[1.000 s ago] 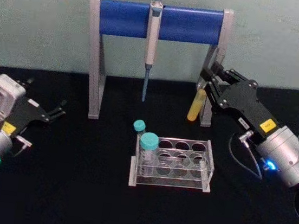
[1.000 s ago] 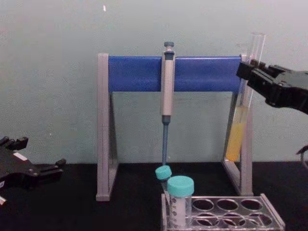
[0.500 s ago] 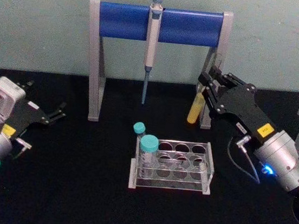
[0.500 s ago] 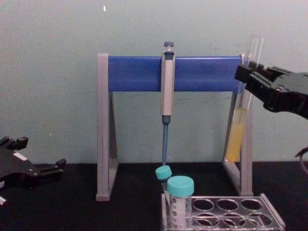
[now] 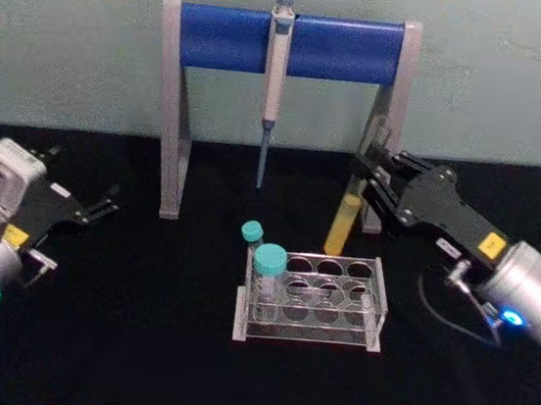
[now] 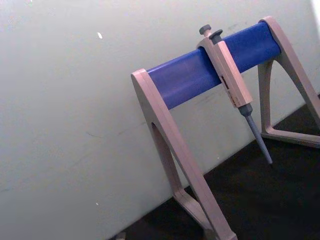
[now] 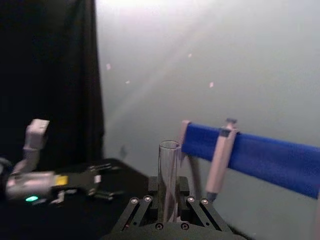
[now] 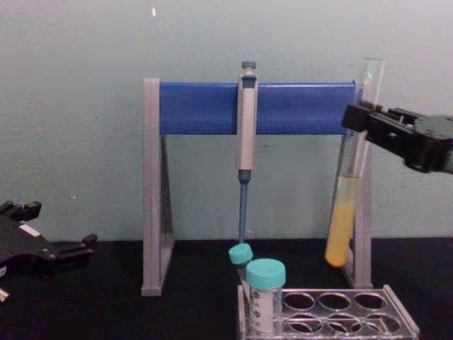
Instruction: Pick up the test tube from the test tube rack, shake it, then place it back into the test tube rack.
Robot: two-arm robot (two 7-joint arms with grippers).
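Your right gripper (image 5: 366, 167) was clenched on the test tube (image 5: 343, 221), gripping the clear glass above the liquid line. From the chest camera you could see the tube (image 8: 343, 219) hanging on a slant, its open mouth leaning right and its rounded end further left. The yellow liquid filled the lower part. The tube's end hung in the air a little above the table. It sat close to the rack's far edge, toward its right side, and just in front of the right leg of the pipette stand (image 5: 176, 112). Nothing showed whether the tip was lined up over a hole. The right wrist camera looked along the tube (image 7: 168, 175), which rose between the two black fingers (image 7: 153, 186) pressed against its sides.

The rack stood near the middle of the black table (image 5: 135, 344). Two teal-capped tubes (image 5: 269, 260) stood in its left-hand holes, one nearer and one farther. A pipette (image 5: 274, 75) hung from the middle of the stand's blue bar.

Your left gripper (image 5: 105, 202) was parked low on the far left, well apart from the rack. Its jaws were released, with nothing between them.
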